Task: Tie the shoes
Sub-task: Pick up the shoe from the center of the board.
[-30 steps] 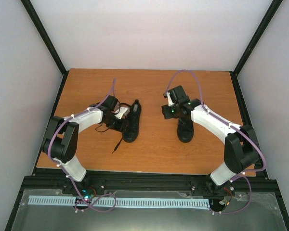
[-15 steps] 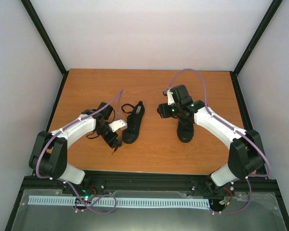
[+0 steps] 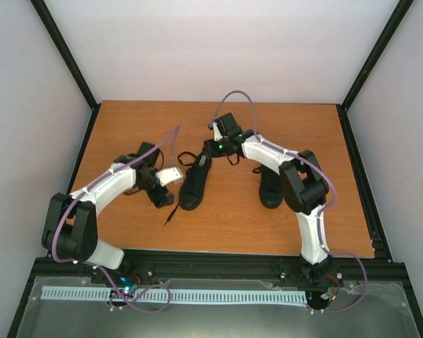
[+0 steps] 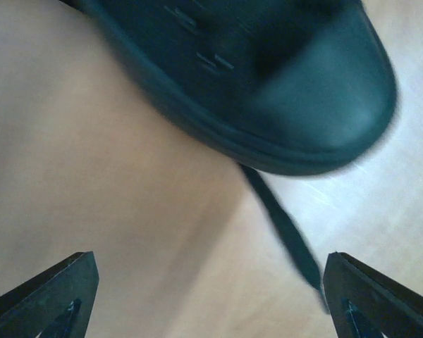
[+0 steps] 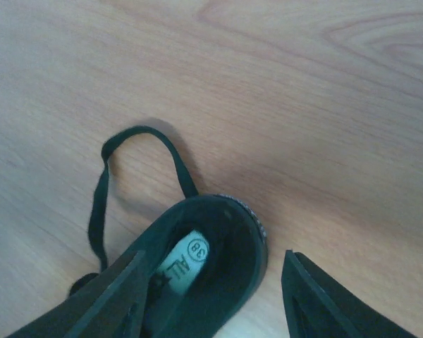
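Two black sneakers stand toe-near on the wooden table: the left shoe (image 3: pixel 193 184) and the right shoe (image 3: pixel 270 187). My left gripper (image 3: pixel 159 198) is open and empty, low beside the left shoe's toe (image 4: pixel 296 98). A loose black lace (image 4: pixel 285 232) runs from under that toe toward my left gripper's right fingertip (image 4: pixel 377 299); its end also shows in the top view (image 3: pixel 171 211). My right gripper (image 3: pixel 211 148) is closing and hangs over the left shoe's heel opening (image 5: pixel 218 246), which lies between its fingers. A lace loop (image 5: pixel 137 137) lies on the table beyond the heel.
The wooden table (image 3: pixel 127 120) is walled by pale panels with black frame posts at the corners. The right arm reaches across above the right shoe. A black rail (image 3: pixel 211 264) runs along the near edge.
My right gripper has swung left from above the right shoe to the left shoe's heel. My left gripper has come off the left shoe and moved to the near-left, beside its toe.
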`<state>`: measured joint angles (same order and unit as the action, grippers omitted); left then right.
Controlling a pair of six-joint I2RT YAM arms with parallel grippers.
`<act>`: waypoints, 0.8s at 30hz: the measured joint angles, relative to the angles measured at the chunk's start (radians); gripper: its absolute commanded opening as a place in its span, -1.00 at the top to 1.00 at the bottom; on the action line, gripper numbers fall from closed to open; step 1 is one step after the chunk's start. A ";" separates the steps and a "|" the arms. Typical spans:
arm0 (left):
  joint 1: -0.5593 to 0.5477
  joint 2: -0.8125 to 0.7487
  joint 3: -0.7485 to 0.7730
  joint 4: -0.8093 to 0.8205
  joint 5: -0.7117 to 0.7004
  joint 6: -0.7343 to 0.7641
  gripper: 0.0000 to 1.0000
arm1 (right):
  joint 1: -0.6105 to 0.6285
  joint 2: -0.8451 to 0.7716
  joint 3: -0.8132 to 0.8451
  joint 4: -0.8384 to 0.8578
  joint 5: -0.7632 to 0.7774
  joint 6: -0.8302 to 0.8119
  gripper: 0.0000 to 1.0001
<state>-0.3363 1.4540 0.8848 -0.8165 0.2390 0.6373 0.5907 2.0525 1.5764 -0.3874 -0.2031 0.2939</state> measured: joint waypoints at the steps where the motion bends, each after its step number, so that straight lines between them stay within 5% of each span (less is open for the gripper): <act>1: 0.028 0.004 0.038 0.007 0.008 0.016 -0.77 | 0.000 0.037 0.030 -0.005 -0.008 0.002 0.06; 5: 0.107 0.071 0.163 0.059 0.019 0.054 -0.75 | 0.000 0.128 0.097 -0.031 -0.038 0.000 0.16; 9: 0.125 0.161 0.241 0.101 0.038 0.065 -0.76 | 0.000 0.147 0.123 -0.050 -0.072 -0.011 0.78; 11: 0.125 0.182 0.259 0.106 0.060 0.063 -0.76 | 0.000 0.147 0.131 -0.056 -0.084 -0.017 0.94; 19: 0.127 0.122 0.261 0.091 0.104 0.059 -0.77 | 0.000 0.119 0.116 -0.066 -0.113 -0.054 0.94; 24: 0.142 0.008 0.281 0.021 0.134 0.064 -0.79 | 0.002 -0.116 0.012 -0.089 -0.171 -0.105 0.94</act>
<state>-0.1947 1.4624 1.1656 -0.7952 0.3733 0.7010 0.5922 1.9362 1.5883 -0.4767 -0.3744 0.1890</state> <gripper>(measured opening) 0.890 0.032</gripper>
